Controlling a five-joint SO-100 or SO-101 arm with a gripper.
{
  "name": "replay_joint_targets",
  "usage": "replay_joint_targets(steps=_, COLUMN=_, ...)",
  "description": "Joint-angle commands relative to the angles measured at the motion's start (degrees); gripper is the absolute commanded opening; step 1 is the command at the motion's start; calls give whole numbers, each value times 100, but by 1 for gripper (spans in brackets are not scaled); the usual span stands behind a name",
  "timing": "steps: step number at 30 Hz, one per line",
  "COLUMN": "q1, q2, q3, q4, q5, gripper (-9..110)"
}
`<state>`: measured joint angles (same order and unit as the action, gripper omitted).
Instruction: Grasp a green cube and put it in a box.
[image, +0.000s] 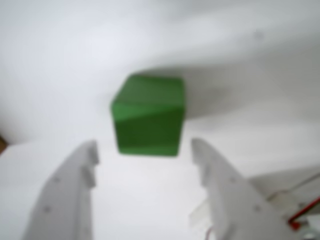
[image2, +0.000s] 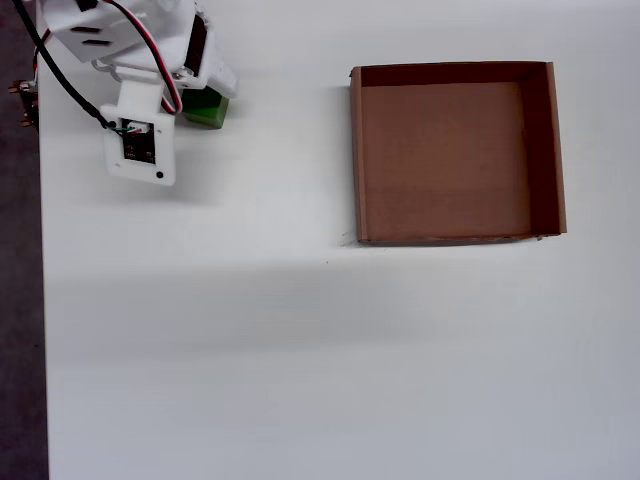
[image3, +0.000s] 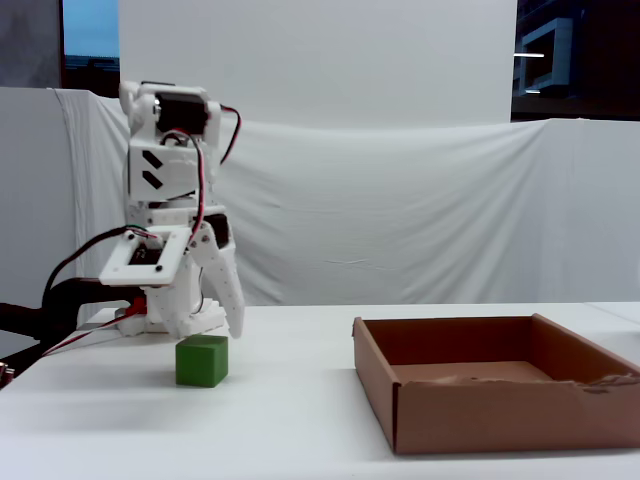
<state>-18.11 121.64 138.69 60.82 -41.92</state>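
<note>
Wrist view: one green cube (image: 148, 115) sits on the white desk (image: 60, 55), blurred by closeness, with plain matte faces, a lit top and a darker front face. Two white fingers (image: 75, 175) of the end effector (image: 145, 150) rise from the bottom edge, spread wider than the cube, which lies just beyond their tips and centred on the gap. The end effector holds nothing, and neither finger touches the cube. A sliver of brown shows at the far left edge.

Overhead view: one cube (image2: 208, 108), one box (image2: 457, 238), one arm. The cube lies in the upper left corner of the desk (image2: 300, 350), half hidden under the end effector (image2: 195, 85), close to the desk's left edge where a dark strip begins. The box is a shallow square brown cardboard tray with low walls and a bare floor, well apart from the cube to the right. The white surface between them and below them is open.

Fixed view: the cube (image3: 201, 360) rests on the desk (image3: 280, 420), bright green and far smaller than the box (image3: 500, 415) at right. The end effector (image3: 215, 325) hangs just above it, tips near the cube's top, fingers pointing down. White cloth drapes the background.
</note>
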Motion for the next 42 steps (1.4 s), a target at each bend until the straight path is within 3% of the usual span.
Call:
replay_joint_targets(steps=1, q1=-44, q2=-44, q3=-114, q4=-105, q5=-105, gripper=26)
replay_joint_targets(steps=42, q1=53, q2=-334, q3=229, q4=-747, q5=-325, gripper=22)
